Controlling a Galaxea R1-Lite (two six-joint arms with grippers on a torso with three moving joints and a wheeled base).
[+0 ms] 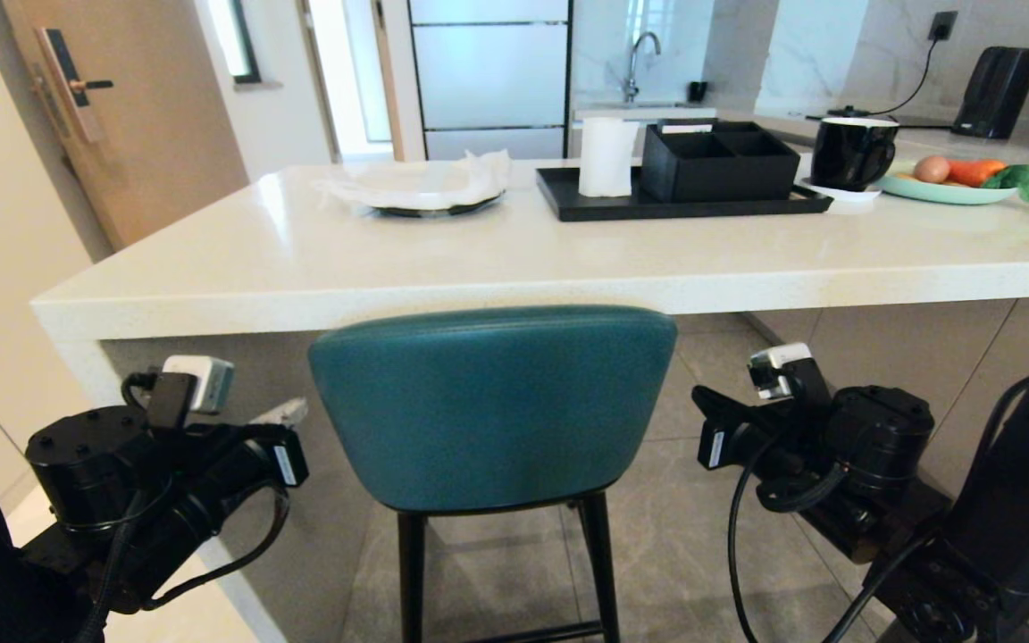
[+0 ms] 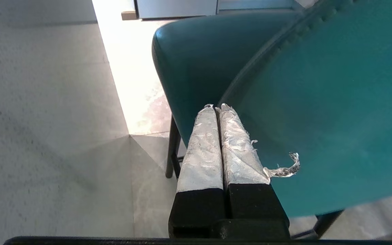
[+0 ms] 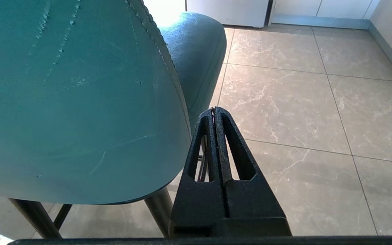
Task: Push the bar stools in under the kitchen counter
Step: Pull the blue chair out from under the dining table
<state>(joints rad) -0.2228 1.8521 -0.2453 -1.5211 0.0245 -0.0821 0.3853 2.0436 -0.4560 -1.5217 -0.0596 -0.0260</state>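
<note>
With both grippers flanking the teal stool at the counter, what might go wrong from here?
1. Both grippers, left and right, are shut beside the stool back's curved edges; a push there may slip off.
2. The stool backrest top sits about level with the counter edge in the head view; it may strike the slab.

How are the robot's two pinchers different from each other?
The left gripper has fingers wrapped in crinkly silver tape, with a loose strip sticking out; the right gripper has bare black fingers with cut-out holes. The left one sits at the left edge of the teal stool back, the right one at its right edge. Both are shut, holding nothing, and both point forward beside the stool in front of the white counter.
</note>
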